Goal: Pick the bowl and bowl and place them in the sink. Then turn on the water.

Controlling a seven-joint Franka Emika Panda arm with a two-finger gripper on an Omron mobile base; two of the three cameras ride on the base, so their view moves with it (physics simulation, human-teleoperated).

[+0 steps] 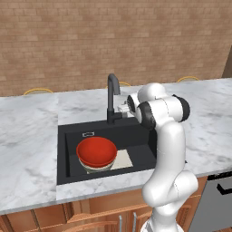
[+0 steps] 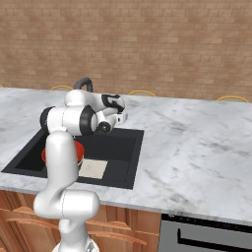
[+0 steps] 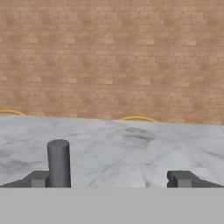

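The glossy red bowl point(image 1: 96, 151) sits nested on top of the cream bowl point(image 1: 98, 168) inside the black sink point(image 1: 140, 138), left of the basin's middle. In the right base view, the white arm hides most of the red bowl point(image 2: 79, 148) in the sink point(image 2: 119, 147). The tall black curved faucet point(image 1: 112, 97) rises at the sink's back rim. My gripper point(image 1: 123, 108) hovers just right of the faucet base, above the back rim. It is open with a dark upright cylinder point(image 3: 58, 163) between its fingers, by the left finger. No water stream is visible.
Grey-white marble counter point(image 1: 27, 131) surrounds the sink, and a brick wall point(image 1: 113, 41) runs behind it. Yellow chair backs point(image 1: 38, 91) peek over the counter's far edge. A pale square patch point(image 2: 92, 169) lies on the sink floor. An appliance front point(image 2: 206, 236) sits below the counter on the right.
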